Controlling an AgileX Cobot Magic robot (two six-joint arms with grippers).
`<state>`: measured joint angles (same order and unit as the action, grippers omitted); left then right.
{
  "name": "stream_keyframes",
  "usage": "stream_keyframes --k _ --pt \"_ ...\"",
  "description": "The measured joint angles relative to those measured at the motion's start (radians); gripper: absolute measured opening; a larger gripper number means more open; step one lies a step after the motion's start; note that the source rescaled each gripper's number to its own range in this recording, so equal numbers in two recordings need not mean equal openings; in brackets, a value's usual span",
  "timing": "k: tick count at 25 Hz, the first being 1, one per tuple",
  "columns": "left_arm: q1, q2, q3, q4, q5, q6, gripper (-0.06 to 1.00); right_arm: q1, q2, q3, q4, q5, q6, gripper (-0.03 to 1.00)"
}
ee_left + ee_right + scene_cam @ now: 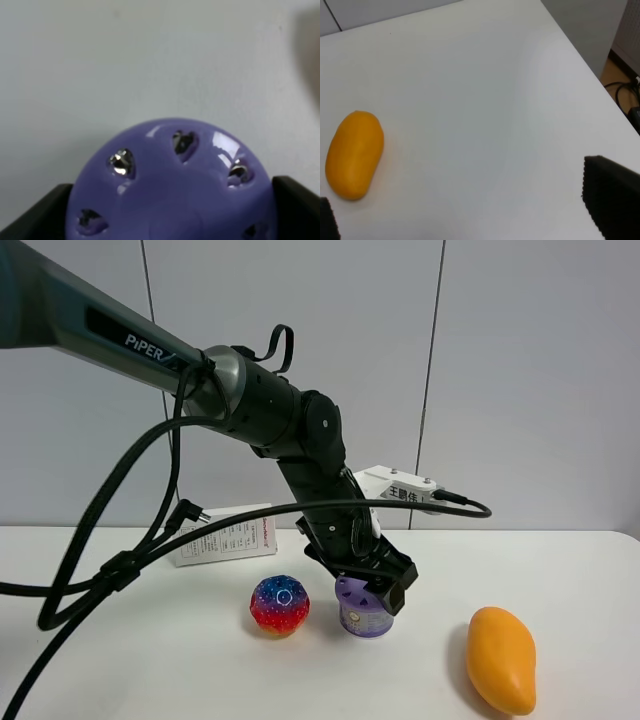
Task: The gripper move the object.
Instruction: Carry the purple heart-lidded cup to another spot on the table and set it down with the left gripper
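We see one black arm in the high view, and it reaches down from the left to the middle of the white surface. On the surface we count four loose things: one purple can, one red and blue ball, one orange mango and one white box with small print on it. The can stands upright between the ball and the mango, just beside the ball and farther from the mango. The box lies behind the ball, near the wall. The left pincer sits right on top of the can and is closed on it. In the left wrist view, its two black fingers press on each side of the lilac lid. Five little heart-shaped holes show in that lid. The can's bottom looks like it rests on the surface. Black cables hang in loops from the arm, down to the left side of the surface. The right pincer shows only in its own wrist view. Its two black fingers are spread wide apart with nothing between them but bare surface, and the one mango lies off to the side, not touching it.
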<state>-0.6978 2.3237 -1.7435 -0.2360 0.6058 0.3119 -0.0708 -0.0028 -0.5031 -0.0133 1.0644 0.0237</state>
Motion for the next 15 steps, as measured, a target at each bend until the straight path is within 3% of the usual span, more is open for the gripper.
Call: stream_keyframes --k 5,6,7,9,10,12,15 --pt "0.0 0.0 0.0 0.0 -0.001 0.008 0.01 0.0 0.0 0.0 0.0 0.0 0.0 1.0" --pt "0.0 0.0 0.0 0.0 -0.001 0.009 0.06 0.0 0.0 0.0 0.0 0.0 0.0 1.0" --pt "0.0 0.0 0.0 -0.002 -0.001 0.009 0.21 0.0 0.0 0.0 0.0 0.0 0.0 1.0" --pt "0.0 0.0 -0.002 -0.007 -0.01 0.009 0.66 0.0 0.0 0.0 0.0 0.0 0.0 1.0" --pt "0.0 0.0 -0.002 -0.011 -0.012 0.009 0.81 0.0 0.0 0.0 0.0 0.0 0.0 1.0" --pt "0.0 0.0 -0.003 -0.02 -0.012 0.009 0.93 0.0 0.0 0.0 0.0 0.0 0.0 1.0" --pt "0.0 0.0 -0.003 -0.023 -0.012 0.009 0.97 0.0 0.0 0.0 0.0 0.0 0.0 1.0"
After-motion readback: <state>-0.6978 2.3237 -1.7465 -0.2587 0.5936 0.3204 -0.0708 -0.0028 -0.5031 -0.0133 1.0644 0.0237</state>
